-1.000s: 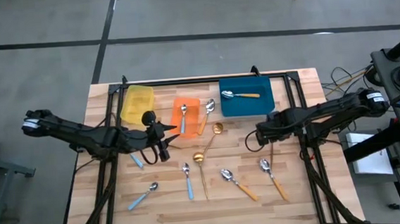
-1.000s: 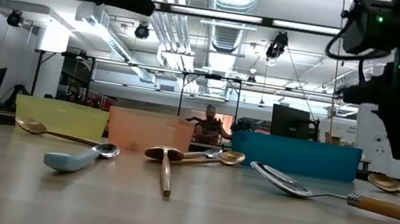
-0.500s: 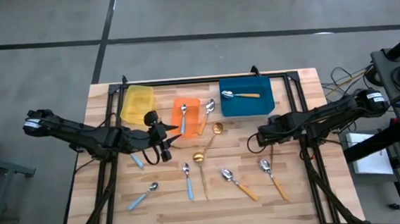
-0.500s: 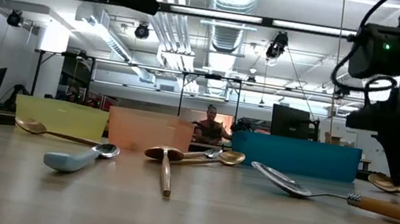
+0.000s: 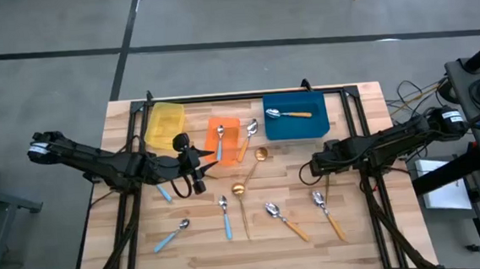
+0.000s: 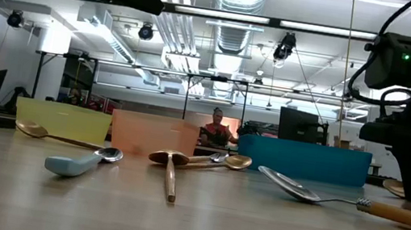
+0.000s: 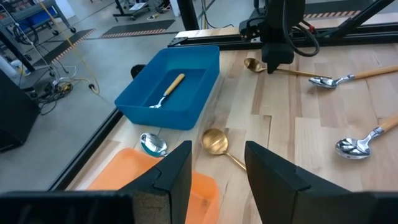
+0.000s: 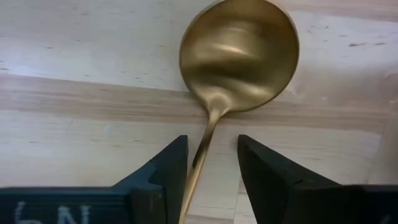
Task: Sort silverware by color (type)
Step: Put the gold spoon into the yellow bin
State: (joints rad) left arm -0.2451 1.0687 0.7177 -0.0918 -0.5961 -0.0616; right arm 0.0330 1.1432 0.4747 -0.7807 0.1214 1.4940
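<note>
The right gripper (image 8: pixel 211 165) sits low on the table, fingers spread either side of a gold spoon's (image 8: pixel 239 56) handle, not clenched.

The table (image 5: pixel 365 227) is light wood with darker lines between its boards. At its far side stand a yellow bin (image 5: pixel 165 123), an orange bin (image 5: pixel 230 132) and a blue bin (image 5: pixel 307 128). In the blue bin lies a spoon with a silver bowl and an orange handle (image 5: pixel 288 113). A gold spoon (image 8: pixel 233 68) shines on the wood. Near the left lies a silver spoon with a light-blue handle (image 5: pixel 171 235). Both arms are black.
</note>
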